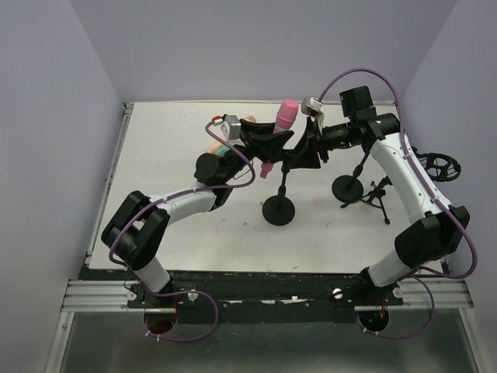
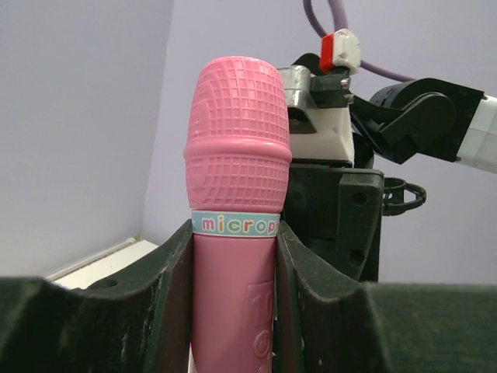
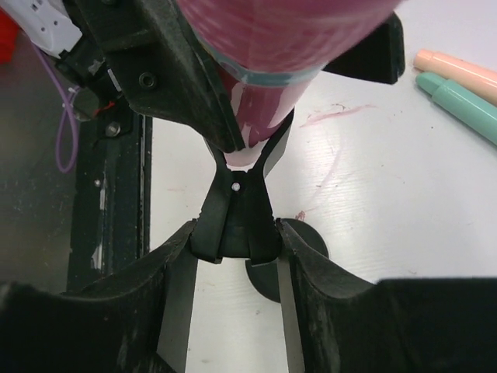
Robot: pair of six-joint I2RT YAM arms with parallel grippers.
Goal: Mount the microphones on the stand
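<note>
left gripper (image 2: 235, 256) is clamped on the pink mic (image 2: 237, 140), fingers on the body just under the label band. the head is up and the tail is free below, so the tail can go into the holder first.

right gripper (image 3: 237, 233) is letting go of the rear handles of the clip (image 3: 237, 202) at the top of the stand (image 1: 279, 210). my read: it was squeezing to spread the prongs and bracing the stand so it wouldn't tip under the push.

pink mic is in the air over mid-table, a bit toward the far edge. its tail is at the mouth of the prongs. can't tell if it's seated; the left fingers block part of the right wrist view.

peach mic (image 3: 458, 74) and green mic (image 3: 466, 105) lie side by side on the table, left of centre toward the far edge, partly under the left arm. not yet mounted.

second round base (image 1: 347, 188) and a tripod (image 1: 378, 196) sit near the right edge.

next, as i judge it: push the tail down between the prongs, finish releasing the clip first, then the mic. risk: prongs snap shut off-axis and kick the mic out.
</note>
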